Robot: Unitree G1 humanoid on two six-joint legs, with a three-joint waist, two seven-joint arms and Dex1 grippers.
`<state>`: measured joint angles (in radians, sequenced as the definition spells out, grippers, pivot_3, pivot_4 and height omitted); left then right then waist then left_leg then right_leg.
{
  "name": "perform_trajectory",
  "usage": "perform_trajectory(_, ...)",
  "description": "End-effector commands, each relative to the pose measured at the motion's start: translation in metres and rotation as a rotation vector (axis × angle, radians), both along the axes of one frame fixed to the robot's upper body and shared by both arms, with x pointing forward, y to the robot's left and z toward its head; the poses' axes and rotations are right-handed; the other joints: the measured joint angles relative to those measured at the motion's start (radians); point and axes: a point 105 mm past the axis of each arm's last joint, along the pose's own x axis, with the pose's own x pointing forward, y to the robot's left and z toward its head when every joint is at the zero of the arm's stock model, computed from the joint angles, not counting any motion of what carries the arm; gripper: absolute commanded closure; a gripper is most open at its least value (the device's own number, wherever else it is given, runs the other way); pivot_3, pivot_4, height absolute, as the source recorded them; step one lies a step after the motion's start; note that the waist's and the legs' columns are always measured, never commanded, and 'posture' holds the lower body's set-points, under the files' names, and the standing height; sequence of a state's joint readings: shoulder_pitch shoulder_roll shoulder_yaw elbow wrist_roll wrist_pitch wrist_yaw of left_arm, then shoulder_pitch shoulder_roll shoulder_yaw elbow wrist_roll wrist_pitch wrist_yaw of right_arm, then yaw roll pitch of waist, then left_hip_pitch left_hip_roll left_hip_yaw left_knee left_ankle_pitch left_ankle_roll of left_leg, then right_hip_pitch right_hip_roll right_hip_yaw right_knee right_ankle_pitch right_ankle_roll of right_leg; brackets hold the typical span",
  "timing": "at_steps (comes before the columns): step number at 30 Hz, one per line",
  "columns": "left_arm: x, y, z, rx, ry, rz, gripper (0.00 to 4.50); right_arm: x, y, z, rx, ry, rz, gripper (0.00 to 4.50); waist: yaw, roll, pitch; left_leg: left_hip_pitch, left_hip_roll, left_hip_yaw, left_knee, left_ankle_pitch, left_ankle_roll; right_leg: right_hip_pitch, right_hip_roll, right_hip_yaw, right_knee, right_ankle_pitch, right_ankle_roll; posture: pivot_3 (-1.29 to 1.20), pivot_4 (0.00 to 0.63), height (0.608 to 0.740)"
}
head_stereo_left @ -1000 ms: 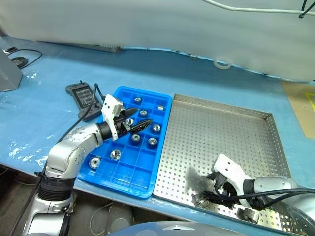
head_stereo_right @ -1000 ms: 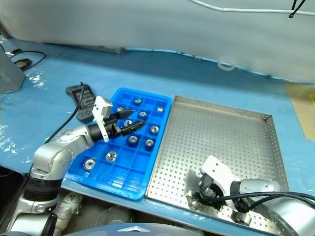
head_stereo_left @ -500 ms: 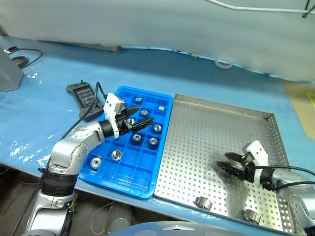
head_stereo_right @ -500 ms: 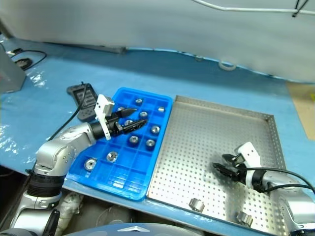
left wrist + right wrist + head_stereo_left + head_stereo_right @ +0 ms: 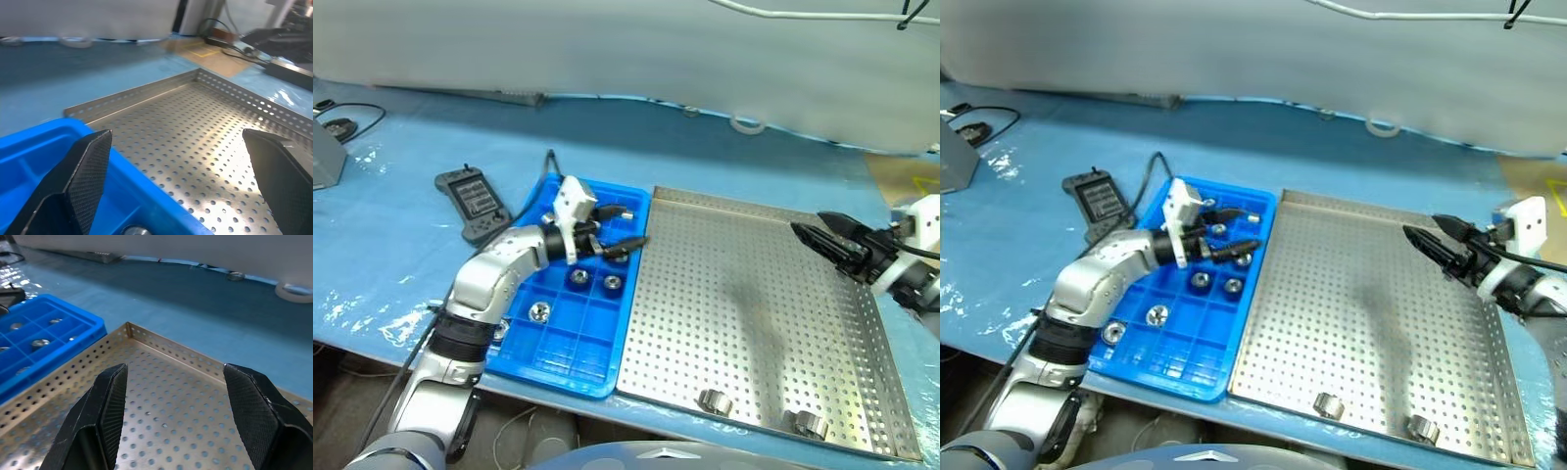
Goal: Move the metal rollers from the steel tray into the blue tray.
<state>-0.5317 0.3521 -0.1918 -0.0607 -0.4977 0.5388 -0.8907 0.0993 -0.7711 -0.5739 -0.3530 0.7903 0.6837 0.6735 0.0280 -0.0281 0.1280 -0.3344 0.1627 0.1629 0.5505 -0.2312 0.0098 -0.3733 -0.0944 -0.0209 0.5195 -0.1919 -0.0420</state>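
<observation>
Two metal rollers [image 5: 713,400] [image 5: 806,423] lie near the front rim of the steel tray [image 5: 744,294]. The blue tray [image 5: 566,376] sits against the steel tray's left side and holds several rollers, such as one [image 5: 578,277] in a middle compartment. My left gripper [image 5: 638,226] hovers open and empty above the blue tray's right edge, pointing toward the steel tray. My right gripper [image 5: 811,227] hangs open and empty above the steel tray's far right part, pointing left. In the right wrist view its fingers [image 5: 105,401] frame the steel tray's far corner.
A black handset [image 5: 470,200] lies left of the blue tray. A white ring [image 5: 744,124] rests at the back by the white sheet. A grey box [image 5: 323,162] stands far left. The blue tablecloth surrounds both trays.
My right gripper has risen from the two rollers at the steel tray's front and swung to the far right. My left gripper has shifted right, toward the steel tray. The camera moved slightly.
</observation>
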Motion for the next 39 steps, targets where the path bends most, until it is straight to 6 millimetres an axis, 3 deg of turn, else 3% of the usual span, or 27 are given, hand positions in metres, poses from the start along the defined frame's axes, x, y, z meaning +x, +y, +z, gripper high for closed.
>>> perform_trajectory(1, -0.007, -0.042, 0.04, -0.019, -0.089, -0.25, 0.0, -0.029, 0.011, 0.007, 0.006, 0.014, 0.018, 1.25, 0.001, 0.001, 0.001, -0.001, 0.0, 0.001, 0.003, -0.001, 0.001, 0.0, 0.0, 0.0, 0.0, 0.0, 0.0, -0.4, 0.15, 0.74)
perform_trajectory(4, -0.004, -0.072, 0.034, -0.016, -0.079, -0.427, 0.0, -0.05, 0.008, 0.008, -0.005, 0.009, -0.069, 1.25, -0.022, 0.004, -0.003, 0.004, -0.001, 0.009, 0.004, -0.005, 0.007, 0.005, -0.002, 0.002, -0.002, 0.0, -0.001, -0.51, 0.15, 0.74)
perform_trajectory(8, -0.027, -0.105, 0.019, 0.078, -0.077, -0.738, 0.0, -0.073, 0.005, 0.013, -0.008, -0.018, -0.194, 1.25, -0.089, 0.008, -0.008, 0.004, -0.007, 0.011, 0.002, -0.01, 0.012, 0.004, -0.007, 0.008, -0.01, -0.005, 0.009, -0.63, 0.15, 0.74)
perform_trajectory(11, -0.036, -0.111, -0.011, 0.217, -0.096, -0.875, 0.0, -0.088, 0.003, 0.015, -0.018, -0.032, -0.295, 1.25, -0.143, 0.007, -0.009, -0.002, -0.01, 0.012, 0.002, -0.012, 0.017, -0.003, -0.01, 0.008, -0.011, 0.0, 0.002, -0.7, 0.15, 0.74)
perform_trajectory(14, -0.048, -0.113, -0.043, 0.299, -0.069, -0.961, 0.0, -0.105, -0.005, 0.023, -0.014, -0.066, -0.418, 1.25, -0.199, 0.011, -0.013, -0.011, -0.01, 0.012, 0.008, -0.014, 0.021, -0.011, -0.013, 0.005, -0.011, 0.001, 0.003, -0.78, 0.15, 0.74)
perform_trajectory(16, -0.059, -0.113, -0.059, 0.321, -0.045, -1.003, 0.0, -0.116, 0.0, 0.021, -0.023, -0.044, -0.433, 1.25, -0.24, 0.015, -0.014, -0.014, -0.01, 0.011, 0.011, -0.016, 0.024, -0.01, -0.015, 0.001, -0.014, 0.0, 0.004, -0.82, 0.15, 0.74)
perform_trajectory(18, -0.068, -0.113, -0.067, 0.322, -0.024, -1.034, 0.0, -0.126, 0.005, 0.018, -0.036, -0.011, -0.44, 1.25, -0.281, 0.015, -0.013, -0.015, -0.01, 0.008, 0.011, -0.017, 0.024, -0.004, -0.017, -0.004, -0.019, -0.006, 0.014, -0.84, 0.15, 0.74)
perform_trajectory(23, -0.069, -0.113, -0.066, 0.244, 0.035, -1.015, 0.0, -0.138, 0.011, 0.009, -0.034, 0.051, -0.451, 1.25, -0.401, 0.018, -0.011, -0.019, -0.013, 0.002, 0.011, -0.022, 0.023, 0.002, -0.019, -0.008, -0.037, -0.012, 0.022, -0.87, 0.15, 0.74)
perform_trajectory(29, -0.064, -0.094, -0.066, 0.194, 0.069, -0.978, 0.0, -0.143, 0.021, -0.003, -0.022, 0.113, -0.411, 1.25, -0.514, 0.023, -0.011, -0.029, -0.027, -0.004, 0.012, -0.026, 0.029, 0.0, -0.034, -0.011, -0.037, -0.016, 0.029, -0.87, 0.15, 0.74)
perform_trajectory(35, -0.044, -0.073, -0.045, 0.109, -0.038, -0.887, 0.0, -0.151, 0.028, -0.016, 0.004, 0.179, -0.405, 1.25, -0.533, 0.023, -0.009, -0.031, -0.028, -0.009, 0.013, -0.026, 0.029, 0.002, -0.034, -0.014, -0.037, -0.016, 0.029, -0.83, 0.15, 0.74)
perform_trajectory(39, -0.036, -0.066, -0.044, 0.129, -0.118, -0.847, 0.0, -0.149, 0.037, -0.025, 0.023, 0.202, -0.377, 1.25, -0.534, 0.022, -0.008, -0.031, -0.029, -0.011, 0.014, -0.026, 0.029, 0.003, -0.034, -0.015, -0.037, -0.016, 0.029, -0.81, 0.15, 0.74)
